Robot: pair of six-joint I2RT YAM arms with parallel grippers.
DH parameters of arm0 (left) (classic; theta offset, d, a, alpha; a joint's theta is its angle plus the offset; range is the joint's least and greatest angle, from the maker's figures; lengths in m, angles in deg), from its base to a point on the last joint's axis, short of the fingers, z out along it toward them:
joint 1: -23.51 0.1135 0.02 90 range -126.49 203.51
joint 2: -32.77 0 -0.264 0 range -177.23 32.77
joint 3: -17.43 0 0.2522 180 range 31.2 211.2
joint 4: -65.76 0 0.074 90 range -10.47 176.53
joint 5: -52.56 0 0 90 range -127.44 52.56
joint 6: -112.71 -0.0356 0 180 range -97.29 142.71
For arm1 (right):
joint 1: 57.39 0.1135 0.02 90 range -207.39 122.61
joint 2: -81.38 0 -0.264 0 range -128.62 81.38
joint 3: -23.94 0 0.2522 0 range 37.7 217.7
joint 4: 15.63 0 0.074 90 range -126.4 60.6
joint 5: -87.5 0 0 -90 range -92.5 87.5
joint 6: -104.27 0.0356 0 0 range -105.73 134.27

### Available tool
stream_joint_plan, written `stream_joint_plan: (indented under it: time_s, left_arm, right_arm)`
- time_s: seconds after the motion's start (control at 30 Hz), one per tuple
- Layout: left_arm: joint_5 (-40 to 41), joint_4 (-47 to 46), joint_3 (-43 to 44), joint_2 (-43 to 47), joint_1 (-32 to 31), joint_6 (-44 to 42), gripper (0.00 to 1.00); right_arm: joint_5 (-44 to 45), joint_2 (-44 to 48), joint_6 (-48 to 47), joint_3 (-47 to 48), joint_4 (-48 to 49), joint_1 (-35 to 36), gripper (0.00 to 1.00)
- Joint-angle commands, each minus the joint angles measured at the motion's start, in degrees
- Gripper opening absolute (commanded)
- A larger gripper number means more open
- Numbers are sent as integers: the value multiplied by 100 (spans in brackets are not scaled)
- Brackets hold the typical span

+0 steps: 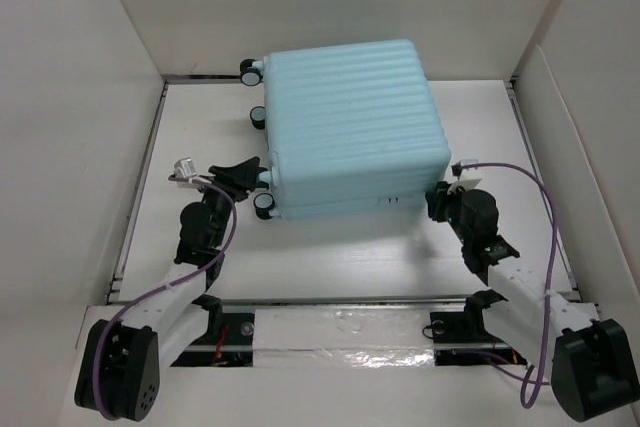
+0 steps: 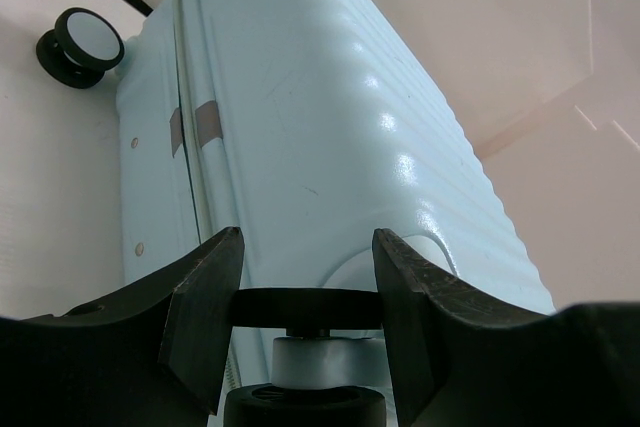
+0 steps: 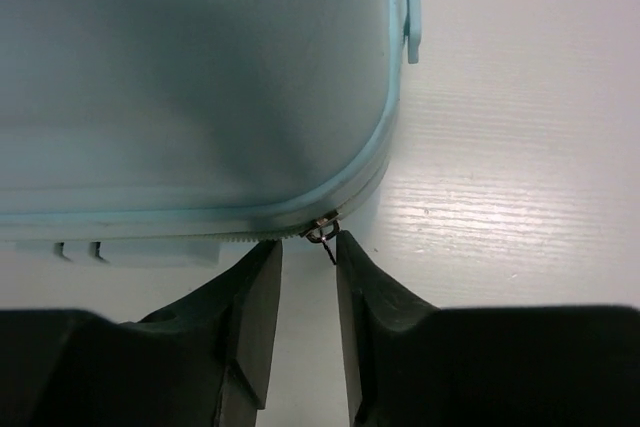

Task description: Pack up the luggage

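The luggage (image 1: 350, 127) is a pale aqua ribbed suitcase lying closed and flat on the table. My left gripper (image 1: 258, 169) is at its left side, and in the left wrist view it (image 2: 308, 282) is shut on the black disc of a spinner wheel (image 2: 308, 309). My right gripper (image 1: 438, 197) is at the near right corner. In the right wrist view its jaws (image 3: 310, 252) stand a narrow gap apart. The small metal zipper pull (image 3: 323, 234) hangs at the tip of the right finger (image 3: 365, 287), and nothing is clamped.
Other wheels show at the suitcase's left side (image 1: 247, 69) (image 1: 258, 117) (image 1: 264, 205). White walls (image 1: 90, 97) enclose the table on the left, back and right. A taped rail (image 1: 340, 337) runs between the arm bases.
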Motion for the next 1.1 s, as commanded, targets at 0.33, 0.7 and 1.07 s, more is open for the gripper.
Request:
stream_joint_plan:
  time_s: [0.33,0.7,1.07]
  left_arm:
    - [-329,-687,319,-52,-110,111,0]
    - [-329,-661,310,10,-110,102,0]
    - [-329,-740,301,-122,-110,93,0]
  right_arm:
    - [282,-57,-69,-218,1907,-23,9]
    - [414,-506,-60,-43,2064,-23,28]
    - [45,-928,-60,-201,2962,-76,0]
